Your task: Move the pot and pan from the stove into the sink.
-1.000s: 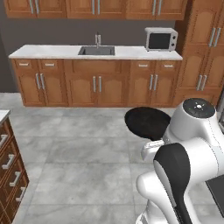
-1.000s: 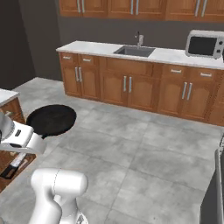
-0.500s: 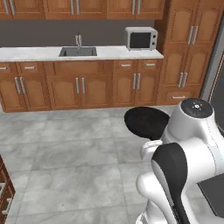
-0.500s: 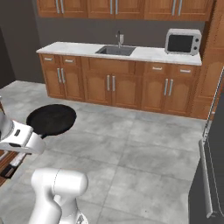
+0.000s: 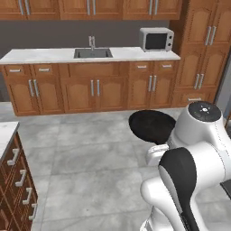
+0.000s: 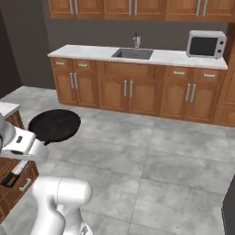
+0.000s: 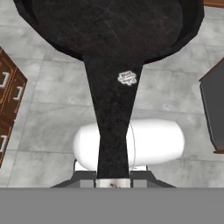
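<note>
My gripper is shut on the handle of the flat black pan, which I hold level above the grey tile floor. From the base, the pan hangs just ahead of my white arm, and the right base view has the pan at the left. The sink is a dark basin in the white counter along the far wall, with a slim faucet behind it; the sink is several steps away across the floor. The pot is out of view, but part of the stove's dark front shows at the right edge.
A microwave stands on the counter right of the sink. Tall wooden cabinets close the far right. A wooden drawer unit with a white top sits close at my left. Open tile floor lies between me and the counter.
The whole scene has shifted sideways in both base views, so the base has moved. The pan stays in the gripper at the same place relative to the arm.
</note>
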### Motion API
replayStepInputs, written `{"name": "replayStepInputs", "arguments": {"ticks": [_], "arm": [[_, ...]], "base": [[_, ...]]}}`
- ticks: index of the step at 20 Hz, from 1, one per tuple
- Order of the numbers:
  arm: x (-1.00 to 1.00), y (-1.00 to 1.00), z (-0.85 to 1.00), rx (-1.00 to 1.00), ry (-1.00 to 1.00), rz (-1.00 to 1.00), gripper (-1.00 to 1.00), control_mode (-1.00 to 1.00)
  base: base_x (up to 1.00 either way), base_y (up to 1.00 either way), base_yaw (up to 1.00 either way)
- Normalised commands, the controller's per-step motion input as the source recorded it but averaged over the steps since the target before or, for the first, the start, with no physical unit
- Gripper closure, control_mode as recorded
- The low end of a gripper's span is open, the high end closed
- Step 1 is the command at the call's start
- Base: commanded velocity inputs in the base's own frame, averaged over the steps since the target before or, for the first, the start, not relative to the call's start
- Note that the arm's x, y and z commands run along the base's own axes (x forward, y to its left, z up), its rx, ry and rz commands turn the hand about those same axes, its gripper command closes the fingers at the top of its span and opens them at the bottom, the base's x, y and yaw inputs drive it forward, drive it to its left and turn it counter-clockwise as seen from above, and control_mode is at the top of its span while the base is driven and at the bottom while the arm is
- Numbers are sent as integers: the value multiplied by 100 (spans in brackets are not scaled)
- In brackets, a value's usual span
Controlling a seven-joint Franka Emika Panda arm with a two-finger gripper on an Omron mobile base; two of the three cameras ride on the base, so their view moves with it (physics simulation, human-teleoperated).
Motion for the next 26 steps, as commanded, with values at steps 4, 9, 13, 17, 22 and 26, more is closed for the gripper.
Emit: {"name": "replayStepInputs", "arguments": {"ticks": [4,9,13,17,22,26], "arm": [[0,0,0,0,0,0,100,100],[0,0,0,0,0,0,100,100],[0,0,0,0,0,0,100,100],[0,0,0,0,0,0,100,100],[0,0,0,0,0,0,100,100],[0,0,0,0,0,0,100,100]], "base": [[10,80,-7],[1,6,0],[33,1,-1],[62,9,-7],[78,11,-9],[79,15,-8]]}}
